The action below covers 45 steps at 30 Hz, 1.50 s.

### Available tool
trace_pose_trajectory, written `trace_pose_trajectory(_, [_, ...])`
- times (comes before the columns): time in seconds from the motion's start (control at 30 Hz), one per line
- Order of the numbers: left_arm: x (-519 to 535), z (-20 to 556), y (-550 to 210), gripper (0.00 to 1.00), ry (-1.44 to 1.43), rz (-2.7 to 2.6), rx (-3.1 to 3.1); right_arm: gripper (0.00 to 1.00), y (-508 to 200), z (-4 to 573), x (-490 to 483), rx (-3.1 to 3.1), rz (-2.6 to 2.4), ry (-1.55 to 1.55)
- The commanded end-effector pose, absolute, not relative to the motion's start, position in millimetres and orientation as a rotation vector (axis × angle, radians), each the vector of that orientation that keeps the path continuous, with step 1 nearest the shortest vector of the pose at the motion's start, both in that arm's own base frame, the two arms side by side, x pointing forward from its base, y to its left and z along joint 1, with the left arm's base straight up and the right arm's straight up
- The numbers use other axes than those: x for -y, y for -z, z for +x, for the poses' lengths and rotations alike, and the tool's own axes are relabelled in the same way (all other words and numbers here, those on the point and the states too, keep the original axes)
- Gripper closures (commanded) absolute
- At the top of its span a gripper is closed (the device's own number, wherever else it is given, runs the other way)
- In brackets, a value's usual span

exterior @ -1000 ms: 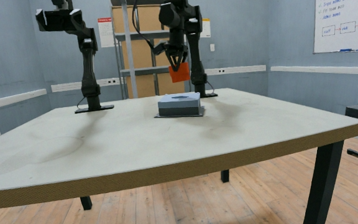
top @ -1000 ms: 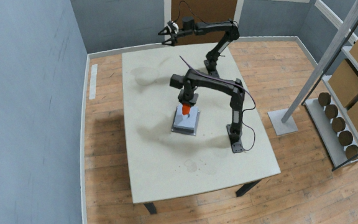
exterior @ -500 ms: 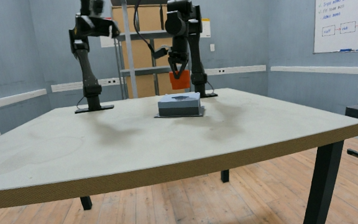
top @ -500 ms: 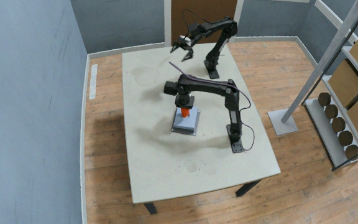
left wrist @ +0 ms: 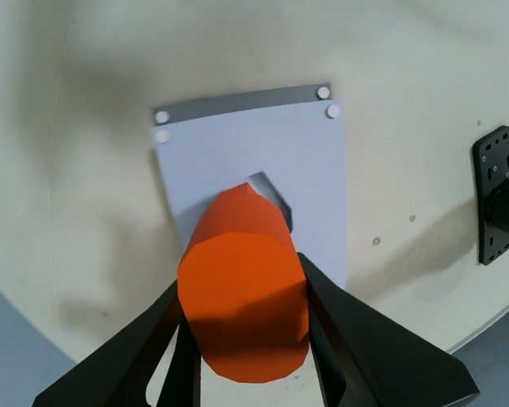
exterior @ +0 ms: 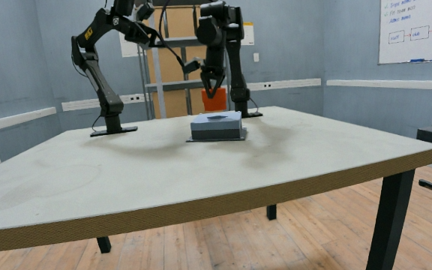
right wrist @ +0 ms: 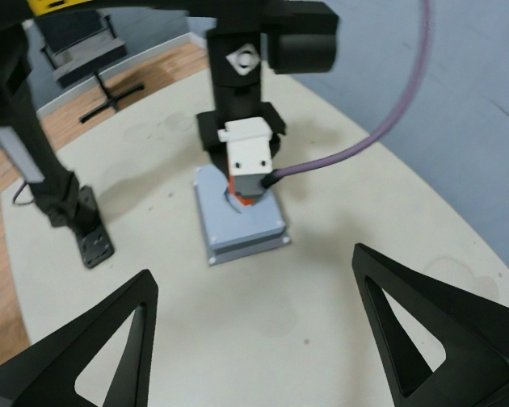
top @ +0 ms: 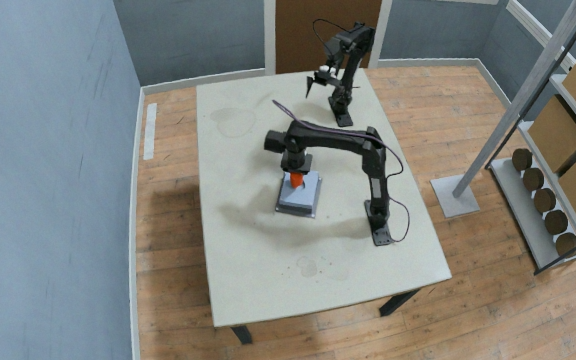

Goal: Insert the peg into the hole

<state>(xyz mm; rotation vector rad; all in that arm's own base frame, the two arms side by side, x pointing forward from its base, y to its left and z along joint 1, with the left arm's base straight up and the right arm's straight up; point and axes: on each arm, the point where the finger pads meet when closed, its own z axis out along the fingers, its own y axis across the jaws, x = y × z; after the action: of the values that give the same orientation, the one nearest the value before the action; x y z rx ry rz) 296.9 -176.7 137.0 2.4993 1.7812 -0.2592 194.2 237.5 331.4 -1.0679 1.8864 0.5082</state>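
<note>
An orange many-sided peg [top: 296,180] [exterior: 217,100] [left wrist: 246,306] stands nearly upright in my left gripper [exterior: 211,94] [left wrist: 246,270], which is shut on it. In the exterior view a small gap shows between the peg's lower end and the light blue plate block [top: 299,197] [exterior: 198,120] [left wrist: 246,136] [right wrist: 246,228]. The angular hole [top: 304,184] [exterior: 217,117] [left wrist: 270,193] [right wrist: 233,203] is partly covered by the peg. In the left wrist view its open part shows above and right of the peg's far end. My right gripper [right wrist: 251,268] is open and empty, away from the plate.
The right arm [top: 353,47] [exterior: 95,71] stands at the table's far end in the top view. The left arm's base [top: 380,232] [left wrist: 494,197] is bolted beside the plate. A purple cable [top: 328,131] [right wrist: 355,148] loops from the left wrist. A shelf stands off the table.
</note>
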Motion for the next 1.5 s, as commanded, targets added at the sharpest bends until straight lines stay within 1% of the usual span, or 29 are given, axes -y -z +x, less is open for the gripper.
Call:
trace_pose_trajectory(0.0, [179,287,-140,0.62,0.274,2.468,-1.767,0.00,-355,178,-238,-1.828,-1.094,-0.529])
trace_pose_trajectory(0.5, [179,287,-143,0.62,0.271,2.467,-1.764,0.00,-362,178,-241,-1.802,-1.084,-0.542])
trace_pose_trajectory(0.6, [183,296,-131,0.62,0.260,2.480,-1.777,0.00,-361,178,-241,-1.803,-1.085,-0.542])
trace_pose_trajectory(0.8, [170,286,-131,0.62,0.285,2.467,-1.799,0.00,-361,178,-241,-1.803,-1.085,-0.542])
trace_pose_trajectory(1.47, [174,290,-131,0.62,0.277,2.453,-1.741,0.00,-361,178,-241,-1.803,-1.085,-0.542])
